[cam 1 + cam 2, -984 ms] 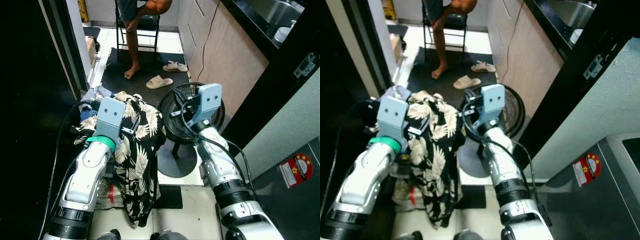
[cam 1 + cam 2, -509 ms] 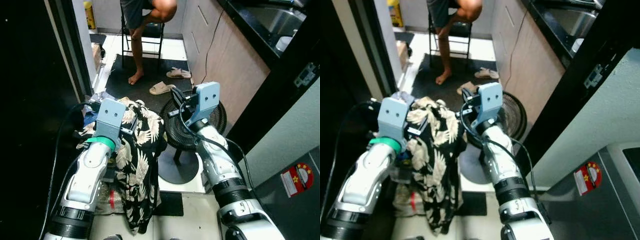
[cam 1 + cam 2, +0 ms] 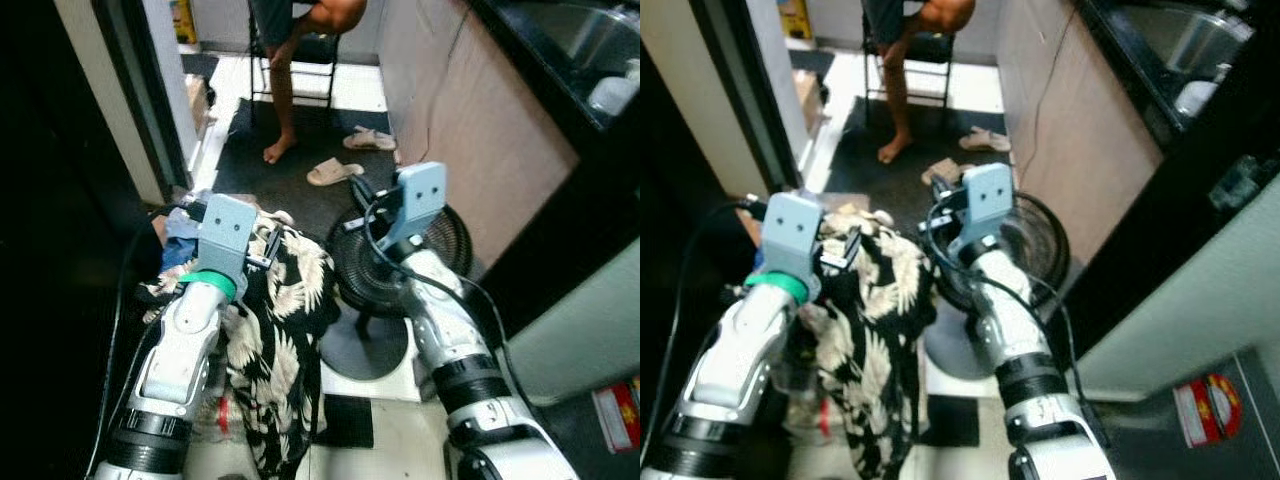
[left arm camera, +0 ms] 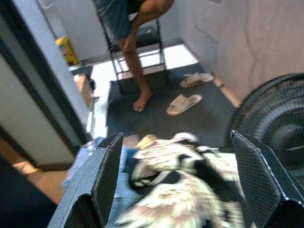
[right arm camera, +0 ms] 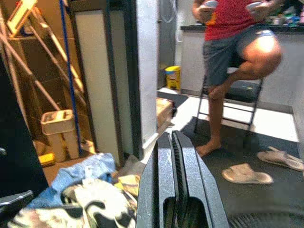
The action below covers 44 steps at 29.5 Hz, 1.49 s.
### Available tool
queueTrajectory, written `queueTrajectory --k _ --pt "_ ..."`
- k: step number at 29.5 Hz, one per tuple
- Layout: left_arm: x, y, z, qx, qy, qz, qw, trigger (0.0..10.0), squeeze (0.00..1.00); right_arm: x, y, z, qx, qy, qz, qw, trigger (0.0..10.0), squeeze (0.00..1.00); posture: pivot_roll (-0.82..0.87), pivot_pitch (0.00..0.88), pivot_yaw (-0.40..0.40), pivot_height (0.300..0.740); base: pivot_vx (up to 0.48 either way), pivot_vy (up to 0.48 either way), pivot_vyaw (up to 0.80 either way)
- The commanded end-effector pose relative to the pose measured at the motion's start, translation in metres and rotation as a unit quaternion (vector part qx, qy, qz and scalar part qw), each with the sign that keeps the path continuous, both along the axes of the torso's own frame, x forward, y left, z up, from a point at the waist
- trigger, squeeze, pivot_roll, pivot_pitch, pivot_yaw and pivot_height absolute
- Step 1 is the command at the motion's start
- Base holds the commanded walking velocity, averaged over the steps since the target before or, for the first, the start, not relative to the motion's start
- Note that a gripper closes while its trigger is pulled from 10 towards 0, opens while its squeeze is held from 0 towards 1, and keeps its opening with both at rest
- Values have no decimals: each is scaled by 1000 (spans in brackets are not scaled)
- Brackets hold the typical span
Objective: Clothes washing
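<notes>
Room: narrow passage between a dark doorway on my left and a cabinet run on my right; pale tiled floor (image 3: pixel 400 420) just under me, a dark mat (image 3: pixel 300 130) further on.
Shirt: black with a pale bird print (image 3: pixel 280 340), it hung in loose folds from near my left wrist down toward the floor, right beside my left arm.
Left gripper: (image 4: pixel 180 171) raised over the top of the shirt; its fingers (image 4: pixel 107 175) stood wide apart and held nothing.
Right gripper: (image 5: pixel 173 156) lifted beside the shirt's upper edge; its fingers were pressed together with nothing between them.
Pile: more laundry, including a blue piece (image 5: pixel 90 171), lay on the floor past the shirt, touching it.
Handling: I judged the shirt light, limp and a little slippery, so it would sag and trail wherever it was unsupported, and a hem could snag on the fan.
Where to hold: I judged a bunched fold near the top, by the collar or shoulder, the best spot; pinching a single layer would likely slip.
Fan: black floor fan (image 3: pixel 395 270) just right of the shirt, below my right arm.
Far end: two slippers (image 3: pixel 336 171) on the mat, and a person (image 5: pixel 228 47) standing on one leg in front of a folding chair.
</notes>
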State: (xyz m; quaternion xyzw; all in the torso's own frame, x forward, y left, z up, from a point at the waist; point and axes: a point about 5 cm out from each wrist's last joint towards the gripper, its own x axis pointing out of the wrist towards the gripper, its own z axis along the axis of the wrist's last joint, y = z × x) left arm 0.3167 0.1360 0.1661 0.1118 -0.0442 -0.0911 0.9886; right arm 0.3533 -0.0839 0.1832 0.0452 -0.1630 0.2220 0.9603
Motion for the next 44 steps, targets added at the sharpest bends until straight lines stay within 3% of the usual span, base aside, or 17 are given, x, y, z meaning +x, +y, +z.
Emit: queueTrajectory --k 1,23,33,35,38,39,40,42,44 --pt "-1 -1 -6 2 11 -1 1000 10000 0 -1 0 -3 -2 2 0 1000 10000 0 91 0 -20 740 304 0 0" --pt "-1 -3 -8 -6 19 -1 1000 10000 0 -1 -1 -4 -4 5 0 1000 10000 0 87 8 -21 740 14 0 0" --pt "1 -6 -34 51 92 -9 994 10000 0 -4 2 -23 -30 32 18 999 10000 0 83 10 -23 740 0 0 0" --pt "0 4 -45 73 125 3 989 10000 0 -6 -2 -48 -51 75 10 996 10000 0 96 21 -24 740 0 0 0" --pt "-1 14 -49 79 142 19 987 10000 0 -6 -7 -63 -59 105 -5 993 10000 0 107 27 -27 740 0 0 0" --pt "-2 27 -53 88 149 42 984 10000 0 -7 -11 -76 -58 138 -18 989 10000 0 112 31 -29 740 0 0 0" --pt "-2 27 -53 88 149 42 984 10000 0 -7 -11 -76 -58 138 -18 989 10000 0 112 31 -29 740 0 0 0" --pt "-4 50 -54 82 156 82 981 10000 0 -4 -16 -88 -63 174 -43 982 10000 0 127 47 -33 740 0 0 0" --pt "-4 54 -51 79 152 88 981 10000 0 0 -16 -87 -69 179 -49 980 10000 0 135 53 -34 740 0 0 0"
